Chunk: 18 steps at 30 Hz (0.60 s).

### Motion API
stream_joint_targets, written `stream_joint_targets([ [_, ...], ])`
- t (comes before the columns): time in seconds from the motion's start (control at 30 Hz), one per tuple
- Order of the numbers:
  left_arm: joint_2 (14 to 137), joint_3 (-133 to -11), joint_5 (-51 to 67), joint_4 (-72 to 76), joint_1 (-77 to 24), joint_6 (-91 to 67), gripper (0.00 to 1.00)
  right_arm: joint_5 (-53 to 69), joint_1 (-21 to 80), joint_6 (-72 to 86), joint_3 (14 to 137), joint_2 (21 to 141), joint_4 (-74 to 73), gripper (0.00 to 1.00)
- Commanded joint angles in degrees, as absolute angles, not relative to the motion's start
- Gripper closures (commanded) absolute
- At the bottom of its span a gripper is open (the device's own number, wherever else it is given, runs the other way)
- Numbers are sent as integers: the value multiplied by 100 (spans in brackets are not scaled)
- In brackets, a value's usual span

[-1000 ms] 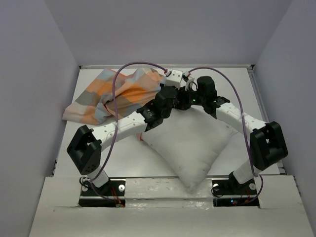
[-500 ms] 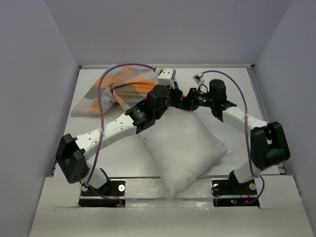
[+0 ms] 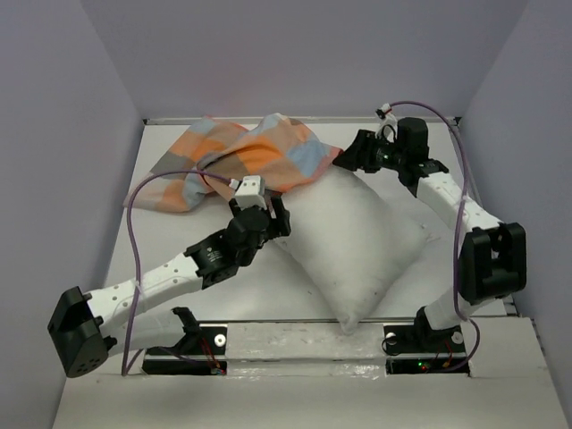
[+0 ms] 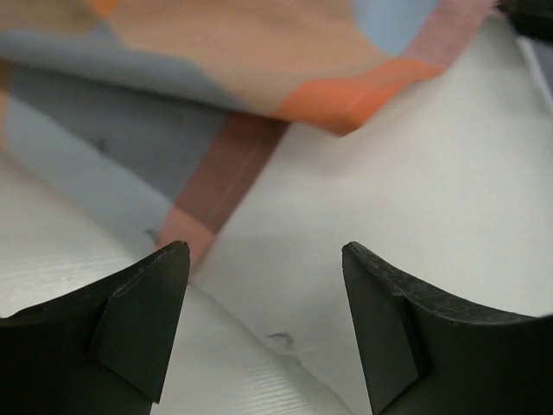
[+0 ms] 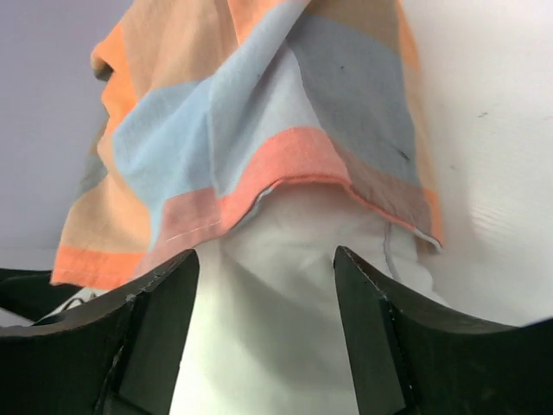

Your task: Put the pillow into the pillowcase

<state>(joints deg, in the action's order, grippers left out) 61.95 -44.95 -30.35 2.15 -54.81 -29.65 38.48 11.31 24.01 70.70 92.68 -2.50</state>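
On the left, the pillowcase [image 3: 234, 159] lies bunched on the far side of the table [image 3: 161, 250]. Its hem is now draped over the far corner of the pillow [image 3: 357, 241] rather than held up between the arms. The left gripper [image 3: 273, 218] has let go and drawn back toward the near side; its fingers [image 4: 143, 320] stand apart and empty, just short of the cloth. The pillow lies diagonally mid-table, almost wholly outside the case. At the far right, the right gripper [image 3: 344, 161] has also released and retreated, jaws spread. Whether the corner sits inside the opening or merely under the cloth is unclear, so regrasping the hem seems the likely next step.
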Motion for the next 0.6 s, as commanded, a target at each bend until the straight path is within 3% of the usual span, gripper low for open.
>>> stream_joint_targets([
  [0.0, 5828, -3429, -3779, 245, -5230, -3612, 19, 2708, 1125, 2065, 7094, 8149, -905, 30],
  [0.23, 6204, -2716, -3358, 1860, -4711, -3015, 20, 2462, 1712, 2013, 6110, 6979, -862, 43],
  [0.37, 6582, -2839, -3507, 2240, -4527, -2699, 24, 1926, 3019, 1864, 5846, 6741, -896, 46],
  [0.43, 6653, -2848, -3568, 2539, -4491, -2602, 28, 1514, 3417, 1811, 5792, 6741, -896, 43],
  [0.53, 6715, -2874, -3568, 2942, -4465, -2383, 32, 847, 3944, 1653, 5801, 6942, -940, 31],
  [0.57, 6750, -2909, -3673, 2988, -4456, -2356, 40, 496, 4051, 1539, 5896, 7022, -1045, 29],
])
